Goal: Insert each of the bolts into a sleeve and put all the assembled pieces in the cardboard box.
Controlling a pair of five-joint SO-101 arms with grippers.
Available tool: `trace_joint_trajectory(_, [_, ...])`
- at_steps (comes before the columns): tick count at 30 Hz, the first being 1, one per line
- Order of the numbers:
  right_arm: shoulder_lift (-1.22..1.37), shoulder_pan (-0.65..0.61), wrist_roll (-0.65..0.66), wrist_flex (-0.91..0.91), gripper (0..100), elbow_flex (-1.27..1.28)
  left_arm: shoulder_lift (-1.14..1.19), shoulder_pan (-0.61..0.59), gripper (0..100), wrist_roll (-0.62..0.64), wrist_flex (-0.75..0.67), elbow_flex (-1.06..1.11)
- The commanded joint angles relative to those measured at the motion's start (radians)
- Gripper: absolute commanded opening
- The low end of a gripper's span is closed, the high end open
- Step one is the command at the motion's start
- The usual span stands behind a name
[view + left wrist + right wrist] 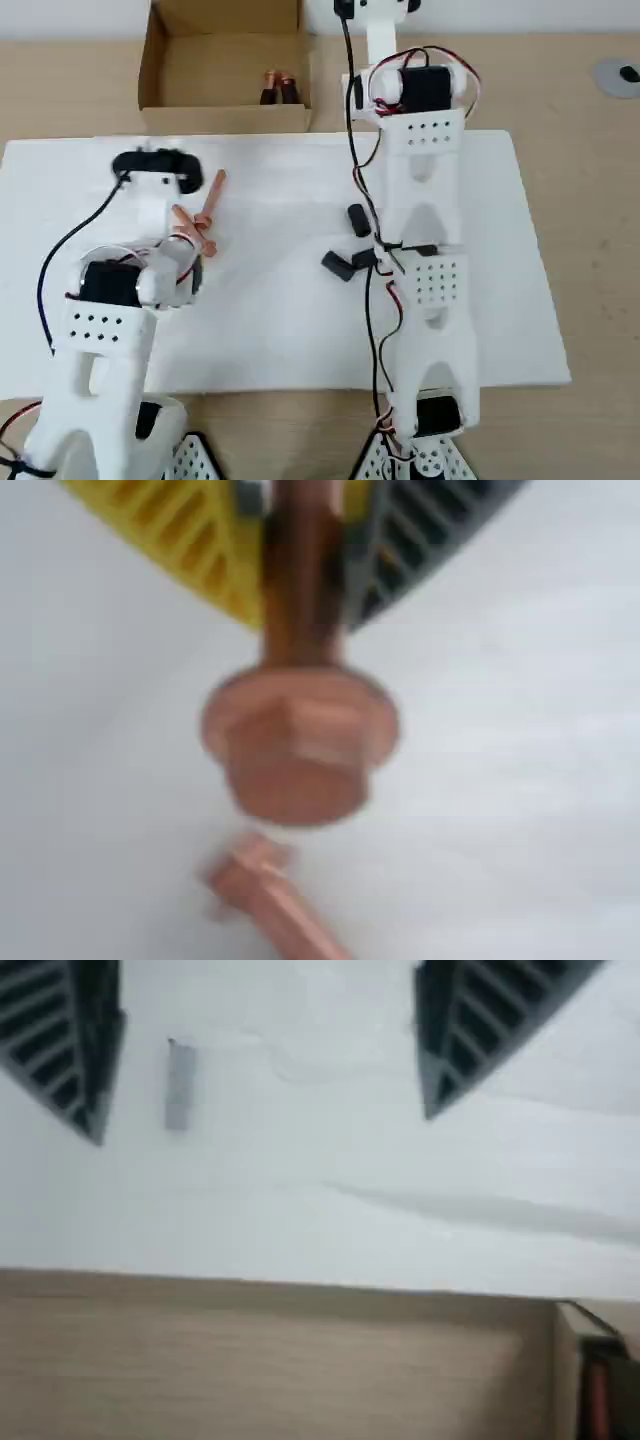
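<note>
Cardboard box (225,120): an open brown carton with plain matte walls, standing on the wooden table (580,90) at the far edge of the white mat (280,320).

Assembled pieces (280,88): inside the box against its right-hand wall. They are short dark sleeves with copper ends showing, lying side by side.

Left gripper (300,590): over the mat, nearer the arm bases than the box's front wall. One yellow finger (190,540) and one dark finger (420,540), both ribbed, pinch a bolt's shank between them.

Held bolt (300,740): smooth copper-coloured metal. It has a round shank and a hexagonal head on a wide round flange, and it hangs head-first out of the fingers above the mat.

Loose bolt (270,900): the same copper hex-flange shape, lying flat on the mat just beside the held one, in front of the box.

Sleeves (345,262): three short black cylinders on the mat, to the right of the box and closer to the arm bases, close against the right arm.

Right gripper (260,1120): two dark ribbed fingers spread wide with nothing between them, at the table's far edge to the right of the box.

White mat: a slightly creased rectangular sheet.
</note>
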Motion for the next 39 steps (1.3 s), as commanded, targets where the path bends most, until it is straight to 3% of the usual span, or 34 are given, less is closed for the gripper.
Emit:
trace_joint_trajectory(1, [-0.237, -0.007, -0.008, 0.017, 22.9, 0.189, -0.031, -0.055, 1, 0.049, -0.100, 0.034])
trace_joint_trajectory(9, [-0.723, -0.070, -0.006, 0.012, 11.7, 1.041, -0.031, -0.046, 1, 0.101, -0.166, 0.060])
trace_joint_trajectory(13, [-0.792, -0.076, -0.005, -0.048, 11.8, 1.334, -0.050, -0.017, 1, 0.014, -0.195, 0.140])
trace_joint_trajectory(16, [-0.792, -0.076, -0.005, -0.106, 11.8, 1.463, -0.137, -0.002, 1, 0.028, -0.258, 0.256])
trace_joint_trajectory(28, [-0.791, -0.076, 0.103, -0.287, 11.7, 1.580, -0.636, -0.003, 1, 0.031, -0.206, 0.463])
trace_joint_trajectory(39, [-0.549, -0.091, 0.103, -0.302, 11.7, 1.454, -0.797, -0.011, 1, 0.029, -0.140, 0.532])
